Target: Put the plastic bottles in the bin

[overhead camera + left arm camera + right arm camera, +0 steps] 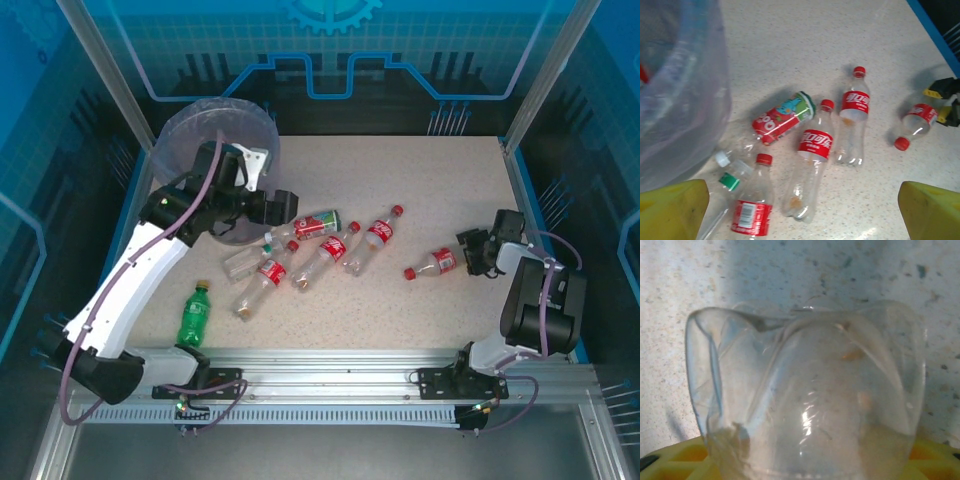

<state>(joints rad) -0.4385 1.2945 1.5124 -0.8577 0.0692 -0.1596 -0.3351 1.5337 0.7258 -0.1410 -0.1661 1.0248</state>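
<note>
A speckled table [430, 180] is set inside blue walls [600, 120]. The grab step is in hand: the lone bottle [432, 264], lying at the right well apart from the pile of bottles [300, 255], is pinched at its base by the right gripper [472, 255], and its clear wall is dented. The left gripper [283, 206] is spread wide, just beside the bin [190, 112] and near the pile. Next, the lone bottle must be lifted and carried far across to the bin. Through the bin's bag [685, 100] a bit of red is seen, maybe a bottle inside.

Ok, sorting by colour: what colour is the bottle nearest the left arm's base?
The bottle is green; top view.
</note>
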